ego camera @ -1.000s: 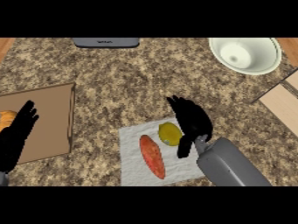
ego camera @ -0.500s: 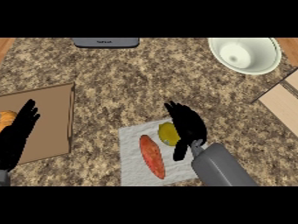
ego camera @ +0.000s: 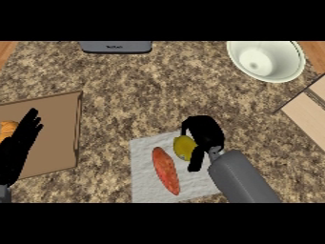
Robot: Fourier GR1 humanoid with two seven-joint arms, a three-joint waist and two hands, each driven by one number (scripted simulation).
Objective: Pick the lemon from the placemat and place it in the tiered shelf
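The yellow lemon (ego camera: 184, 147) lies on the white placemat (ego camera: 145, 181) beside a long red-orange vegetable (ego camera: 166, 169). My right hand (ego camera: 206, 137) sits over the lemon's right side, fingers curled down round it and the thumb reaching along its lower edge. Part of the lemon is hidden under the hand. The tiered shelf (ego camera: 321, 114), made of light wood, runs off the right edge. My left hand (ego camera: 10, 151) rests open at the lower left, fingers up, over the brown cutting board (ego camera: 52, 128).
A white bowl (ego camera: 265, 60) stands at the back right. A grey appliance (ego camera: 116, 46) sits at the back edge. An orange item (ego camera: 7, 131) lies on the board, partly hidden by my left hand. Speckled counter (ego camera: 151, 90) stretches between the placemat and the bowl.
My right hand has dropped onto the lemon and its fingers have curled from straight to wrapped round it. The left hand has stayed where it was.
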